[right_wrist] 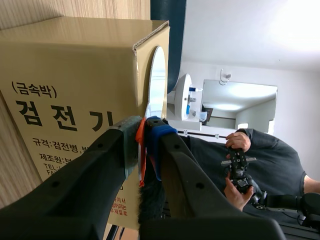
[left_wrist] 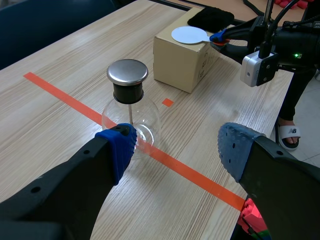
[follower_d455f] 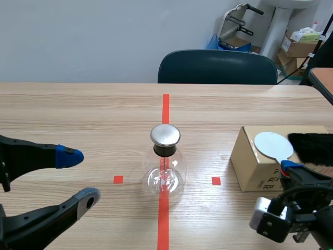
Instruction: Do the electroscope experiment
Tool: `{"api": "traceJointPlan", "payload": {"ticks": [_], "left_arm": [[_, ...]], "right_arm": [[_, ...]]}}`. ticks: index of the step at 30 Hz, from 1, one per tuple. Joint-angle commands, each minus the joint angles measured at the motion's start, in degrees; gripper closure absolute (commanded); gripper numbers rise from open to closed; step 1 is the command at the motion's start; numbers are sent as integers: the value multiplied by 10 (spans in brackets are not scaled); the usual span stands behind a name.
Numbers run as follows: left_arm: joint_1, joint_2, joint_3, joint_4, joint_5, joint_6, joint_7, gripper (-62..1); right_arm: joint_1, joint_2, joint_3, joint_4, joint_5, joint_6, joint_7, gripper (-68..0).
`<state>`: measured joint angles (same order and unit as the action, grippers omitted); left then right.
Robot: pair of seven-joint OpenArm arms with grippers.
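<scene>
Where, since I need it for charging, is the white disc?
In the scene view the white disc lies on the cardboard box at right, beside the black fur, its handle between the fingers of the right gripper.

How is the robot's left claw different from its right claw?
The left claw is open, its fingers wide apart; the right claw is shut. The left claw holds nothing; the right claw grips the white disc by its orange handle. The left claw is near the glass flask, not touching it; the right claw is at the cardboard box. Both are black with soft pads at the fingertips.
</scene>
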<state>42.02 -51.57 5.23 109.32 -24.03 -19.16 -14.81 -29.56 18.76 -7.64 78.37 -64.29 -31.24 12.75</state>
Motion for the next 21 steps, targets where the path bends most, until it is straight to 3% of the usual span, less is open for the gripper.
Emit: {"api": "traceJointPlan", "payload": {"ticks": [1,17,19,21], "left_arm": [[-1,2,0,11,-2,-1,-6,-374],[-1,2,0,11,-2,3,-6,-373],[-1,2,0,11,-2,8,-5,-341],[-1,2,0,11,-2,13,-3,-268]], "right_arm": [[2,9,2,6,2,-4,-4,-9],[2,9,2,6,2,-2,-4,-9],[2,9,2,6,2,-2,-4,-9],[2,9,2,6,2,-2,-4,-9]]}}
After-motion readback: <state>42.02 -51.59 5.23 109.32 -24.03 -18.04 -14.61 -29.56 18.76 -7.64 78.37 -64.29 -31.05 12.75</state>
